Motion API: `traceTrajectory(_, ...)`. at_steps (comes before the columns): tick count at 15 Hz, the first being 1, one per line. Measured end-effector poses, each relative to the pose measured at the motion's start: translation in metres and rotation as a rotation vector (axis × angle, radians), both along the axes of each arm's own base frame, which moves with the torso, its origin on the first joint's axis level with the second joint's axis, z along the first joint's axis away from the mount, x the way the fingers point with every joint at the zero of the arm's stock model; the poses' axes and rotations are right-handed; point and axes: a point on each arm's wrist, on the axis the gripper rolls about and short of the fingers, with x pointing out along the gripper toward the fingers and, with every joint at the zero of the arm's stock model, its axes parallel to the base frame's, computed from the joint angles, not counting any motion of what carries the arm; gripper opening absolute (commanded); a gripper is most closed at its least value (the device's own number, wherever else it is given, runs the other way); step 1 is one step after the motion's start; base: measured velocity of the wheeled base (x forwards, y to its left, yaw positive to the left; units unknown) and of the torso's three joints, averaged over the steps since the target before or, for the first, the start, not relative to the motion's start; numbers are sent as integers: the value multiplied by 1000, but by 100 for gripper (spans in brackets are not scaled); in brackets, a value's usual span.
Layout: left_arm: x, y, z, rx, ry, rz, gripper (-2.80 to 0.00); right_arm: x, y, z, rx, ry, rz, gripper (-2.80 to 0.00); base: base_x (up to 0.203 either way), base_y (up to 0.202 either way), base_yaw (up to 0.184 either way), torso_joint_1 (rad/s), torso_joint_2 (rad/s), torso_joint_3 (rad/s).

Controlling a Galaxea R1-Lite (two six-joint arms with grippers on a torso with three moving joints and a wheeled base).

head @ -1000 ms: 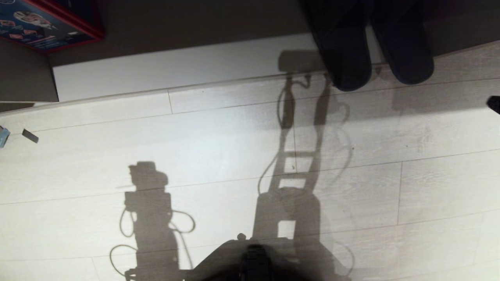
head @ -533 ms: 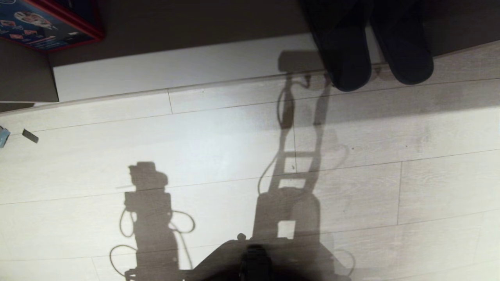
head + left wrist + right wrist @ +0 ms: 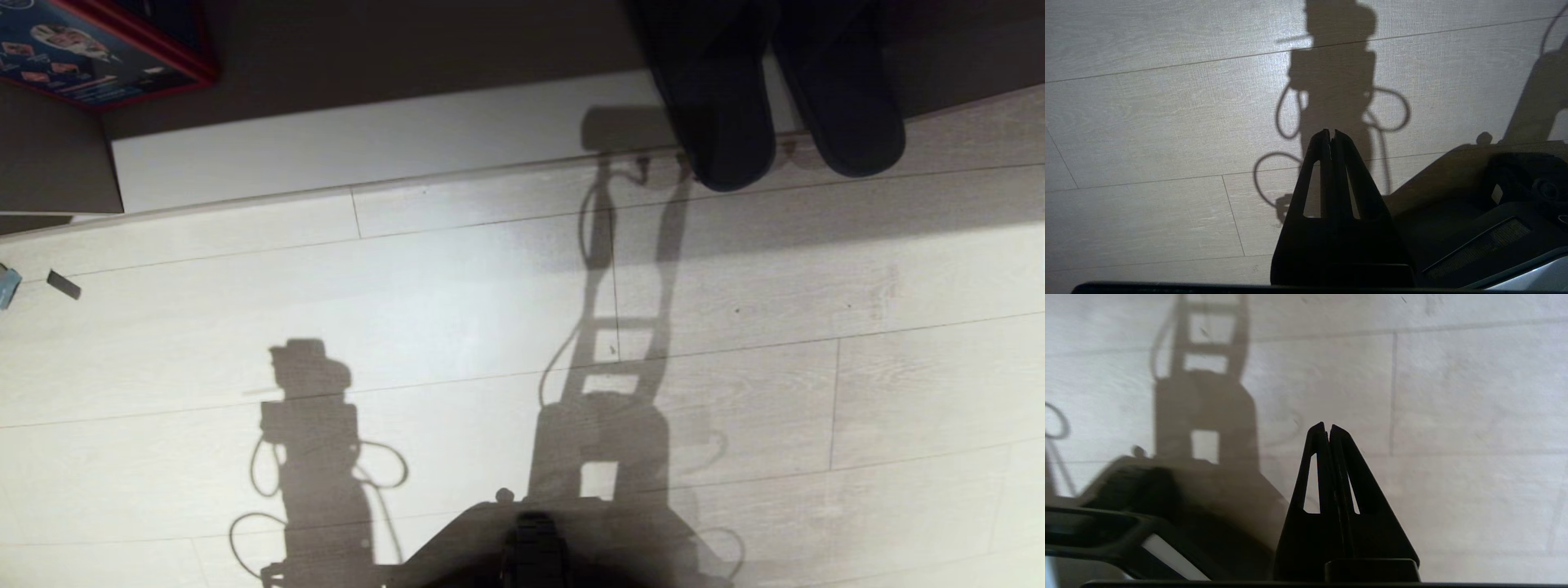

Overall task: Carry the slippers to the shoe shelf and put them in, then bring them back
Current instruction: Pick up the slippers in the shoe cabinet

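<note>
The two dark slippers [image 3: 722, 106] [image 3: 845, 98] lie side by side at the top right of the head view. They rest on the pale base board [image 3: 367, 143] of the shoe shelf, and their near ends stick out past its front edge over the floor. Neither arm shows in the head view. In the left wrist view my left gripper [image 3: 1331, 132] is shut and empty above the bare floor. My right gripper [image 3: 1327, 425] is likewise shut and empty over the floor in the right wrist view, away from the slippers.
A blue and red box [image 3: 90, 49] stands in the shelf at the far left. Two small scraps [image 3: 63, 284] lie on the pale plank floor at the left edge. My own base [image 3: 531, 547] fills the bottom middle, with arm shadows across the planks.
A dark tip of my right arm at the head view's right edge has left the picture. The arm's shadow on the floor has drawn back toward the base. The slippers have not moved.
</note>
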Motion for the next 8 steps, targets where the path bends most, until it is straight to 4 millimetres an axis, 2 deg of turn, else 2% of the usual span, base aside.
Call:
traceTrajectory(2, 0, 0, 0, 0, 0, 0, -280, -2, -1, -14, -12, 92, -48, -280, 0, 0, 0, 0, 0, 0)
traceTrajectory(8, 0, 0, 0, 2, 0, 0, -280, -4, -1, -14, -12, 55, -53, -280, 0, 0, 0, 0, 0, 0)
